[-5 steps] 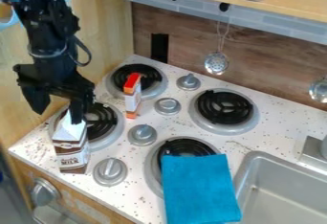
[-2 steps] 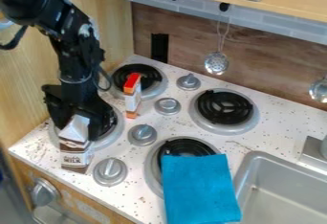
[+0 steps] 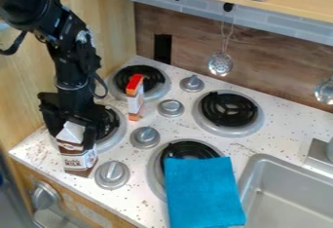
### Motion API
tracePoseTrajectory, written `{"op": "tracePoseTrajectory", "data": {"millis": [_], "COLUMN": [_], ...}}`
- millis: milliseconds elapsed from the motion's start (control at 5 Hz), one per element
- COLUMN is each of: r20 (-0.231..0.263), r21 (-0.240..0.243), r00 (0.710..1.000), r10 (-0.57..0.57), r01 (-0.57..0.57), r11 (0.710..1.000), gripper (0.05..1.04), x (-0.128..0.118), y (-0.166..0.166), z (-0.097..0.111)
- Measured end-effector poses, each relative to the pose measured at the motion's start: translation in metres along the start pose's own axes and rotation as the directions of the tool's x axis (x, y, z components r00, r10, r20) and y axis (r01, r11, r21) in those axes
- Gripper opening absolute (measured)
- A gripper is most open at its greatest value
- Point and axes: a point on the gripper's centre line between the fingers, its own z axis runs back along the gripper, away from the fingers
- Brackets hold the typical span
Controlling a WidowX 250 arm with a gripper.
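Soft, even indoor light, fairly bright, with pale glints on the metal sink (image 3: 286, 193) and slight overall blur.

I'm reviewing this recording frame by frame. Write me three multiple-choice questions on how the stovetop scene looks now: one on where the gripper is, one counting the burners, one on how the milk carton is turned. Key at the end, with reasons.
1. Where is the gripper?
A) At the hanging slotted spoon
B) At the top of the milk carton
C) Above the sink basin

2. How many coil burners can be seen, fully or partly?
A) Two
B) Three
C) Four

3. How is the milk carton turned?
A) Gable top up
B) Upside down
C) Flat on its side

Key:
1. B: the gripper is down around the carton's peaked top.
2. C: two are at the back and two nearer the front, one partly behind the gripper and one partly under the blue cloth.
3. A: the white peaked top is uppermost, with the printed brown-and-white front below it.
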Motion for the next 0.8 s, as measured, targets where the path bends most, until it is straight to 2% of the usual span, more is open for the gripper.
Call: {"op": "tracePoseTrajectory", "data": {"millis": [200, 400, 600, 800], "r20": [-0.001, -0.005, 0.035, 0.093], "r21": [-0.004, -0.008, -0.02, -0.049], "r00": [1.0, 1.0, 0.999, 0.992], "r10": [0.001, -0.008, -0.002, -0.08], "r01": [-0.001, 0.008, 0.002, 0.085], "r11": [1.0, 1.0, 1.0, 0.995], "gripper": [0.84, 0.839, 0.839, 0.839], "x": [0.0, -0.001, 0.001, 0.007], "y": [0.001, 0.001, 0.0, -0.031], "z": [0.0, 0.001, 0.018, 0.043]}}
